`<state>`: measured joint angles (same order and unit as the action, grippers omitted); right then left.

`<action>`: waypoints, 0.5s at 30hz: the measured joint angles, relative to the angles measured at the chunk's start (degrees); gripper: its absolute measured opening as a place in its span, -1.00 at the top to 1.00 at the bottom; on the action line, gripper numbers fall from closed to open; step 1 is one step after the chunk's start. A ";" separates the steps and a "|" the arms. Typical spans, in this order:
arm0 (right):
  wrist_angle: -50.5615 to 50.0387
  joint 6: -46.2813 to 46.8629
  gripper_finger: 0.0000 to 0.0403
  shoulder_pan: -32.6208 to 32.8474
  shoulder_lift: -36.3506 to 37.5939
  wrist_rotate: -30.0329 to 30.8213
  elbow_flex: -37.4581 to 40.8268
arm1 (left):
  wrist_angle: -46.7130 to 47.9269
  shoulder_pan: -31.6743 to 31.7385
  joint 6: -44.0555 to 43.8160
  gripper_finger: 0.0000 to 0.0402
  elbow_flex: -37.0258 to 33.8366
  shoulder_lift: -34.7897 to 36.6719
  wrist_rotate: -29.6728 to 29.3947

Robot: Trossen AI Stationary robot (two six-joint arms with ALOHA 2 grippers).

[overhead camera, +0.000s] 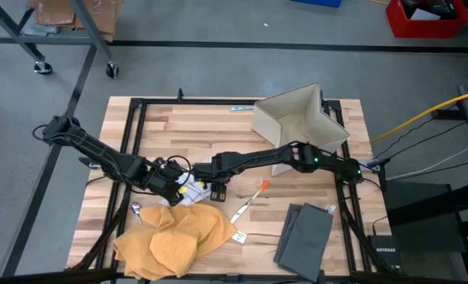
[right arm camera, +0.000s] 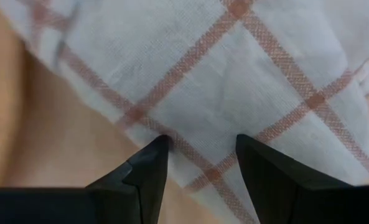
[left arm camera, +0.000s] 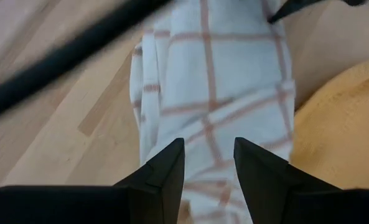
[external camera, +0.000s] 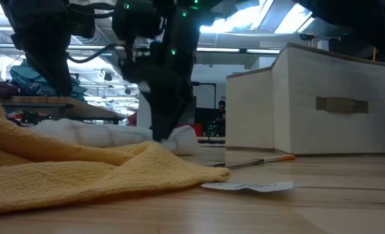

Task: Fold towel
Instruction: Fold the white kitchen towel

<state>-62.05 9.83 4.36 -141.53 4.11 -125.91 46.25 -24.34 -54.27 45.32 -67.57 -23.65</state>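
A white towel with thin orange checks (overhead camera: pixel 196 192) lies bunched on the wooden table, between the two arms. In the low view the towel (external camera: pixel 108 135) shows behind a yellow cloth (external camera: pixel 82 169). My left gripper (left arm camera: pixel 209 152) is open over the towel (left arm camera: pixel 215 81), slanting down, with the cloth showing in the gap between its fingers. My right gripper (right arm camera: pixel 203 146) is open too and points almost straight down. Its fingertips stand over the towel (right arm camera: pixel 234 74) close to one edge. In the high view my left gripper (overhead camera: pixel 178 188) and my right gripper (overhead camera: pixel 215 189) stand close together. My left gripper stands open over the towel's middle (left arm camera: pixel 210 124), slanting down; I cannot tell whether its fingers touch the cloth. My right gripper comes from above at the towel near its edge (right arm camera: pixel 172 134); I cannot tell whether its fingertips touch it.
A crumpled yellow cloth (overhead camera: pixel 170 241) lies at the near left, and a folded grey cloth (overhead camera: pixel 305 233) at the near right. A beige open box (overhead camera: pixel 297 118) stands at the far right. An orange-tipped tool (overhead camera: pixel 253 197), a spoon (overhead camera: pixel 136 211) and a small card (overhead camera: pixel 239 235) lie nearby.
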 joint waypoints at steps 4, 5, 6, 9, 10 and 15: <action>-0.63 -4.83 0.04 -0.45 -1.45 4.66 0.31 | 0.15 -0.02 -0.54 0.35 0.00 0.00 0.70; -0.52 -6.43 0.04 -0.71 -1.57 5.76 0.39 | 0.24 -0.02 -0.56 0.35 -0.01 0.01 1.17; -0.52 -8.09 0.04 -1.00 -1.63 6.89 0.42 | 0.26 -0.02 -0.58 0.35 -0.02 0.00 1.63; 0.31 -15.32 0.04 -2.13 -1.69 11.36 0.46 | -0.03 -0.11 -0.60 0.35 0.00 0.02 2.11; 0.99 -18.23 0.04 -2.57 -1.71 12.96 0.50 | -0.13 -0.27 -0.59 0.35 -0.02 0.02 2.11; 6.19 -29.73 0.04 -4.96 -1.89 19.84 0.59 | -0.49 -0.52 -0.90 0.35 0.04 0.07 2.21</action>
<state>-55.86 -19.90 -0.60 -143.41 23.94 -125.32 45.76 -24.86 -55.17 45.36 -67.51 -21.44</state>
